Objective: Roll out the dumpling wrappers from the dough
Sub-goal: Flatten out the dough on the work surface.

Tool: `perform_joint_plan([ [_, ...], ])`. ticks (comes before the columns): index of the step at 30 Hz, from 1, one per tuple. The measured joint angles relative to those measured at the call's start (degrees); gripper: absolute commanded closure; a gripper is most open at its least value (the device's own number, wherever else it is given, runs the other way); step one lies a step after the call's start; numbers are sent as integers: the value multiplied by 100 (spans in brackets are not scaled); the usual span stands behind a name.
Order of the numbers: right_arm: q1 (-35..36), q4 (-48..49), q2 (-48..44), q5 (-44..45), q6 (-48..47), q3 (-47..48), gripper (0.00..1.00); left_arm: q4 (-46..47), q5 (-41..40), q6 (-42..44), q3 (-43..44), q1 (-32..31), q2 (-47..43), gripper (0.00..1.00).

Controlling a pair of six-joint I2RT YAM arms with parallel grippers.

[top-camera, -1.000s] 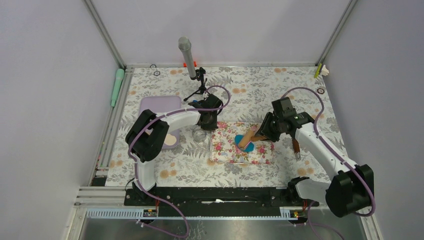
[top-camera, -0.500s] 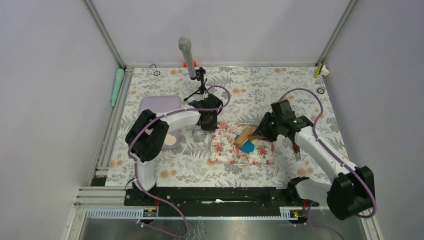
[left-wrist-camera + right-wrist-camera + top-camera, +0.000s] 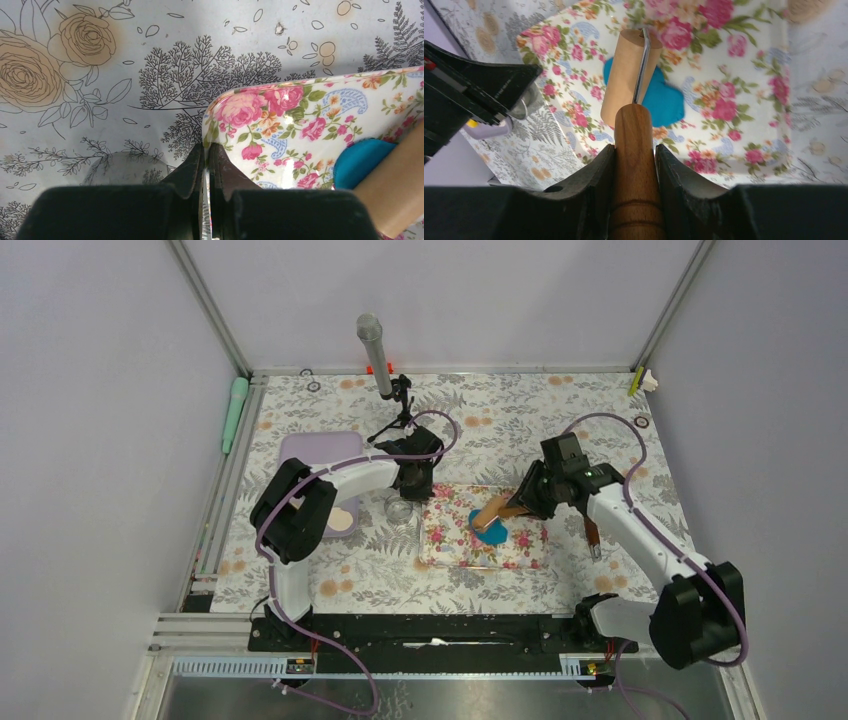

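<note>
roll stroke | roller [image 3: 626, 70] drum has shifted off the dough's [image 3: 666, 102] centre toward the mat's [image 3: 734, 75] far edge — blue patch mid-mat, half exposed, ragged, more passes likely | right gripper [image 3: 635, 160] clamped on roller handle | left gripper [image 3: 206, 160] pinches mat's far-left corner — anchoring

Bright blue dough [image 3: 666, 102], flattened and irregular, lies on floral mat [image 3: 744, 75]

Smooth pale wooden roller [image 3: 624, 75] on a thin metal rod [image 3: 642, 65] — glossy pink floral mat [image 3: 734, 65], matt blue clay dough [image 3: 666, 102].
</note>
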Motion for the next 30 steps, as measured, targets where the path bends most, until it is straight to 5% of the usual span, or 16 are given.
perform_joint_plan([
  [9,122,929,68,-125,282,-332,100,-15,17,0,0,11,-2,100],
  [20,149,-404,-984,411,396,-457,100,-105,210,63,37,-15,0,100],
  [30,153,-459,-1019,332,625,-520,100,-210,299,203,68,33,0,100],
])
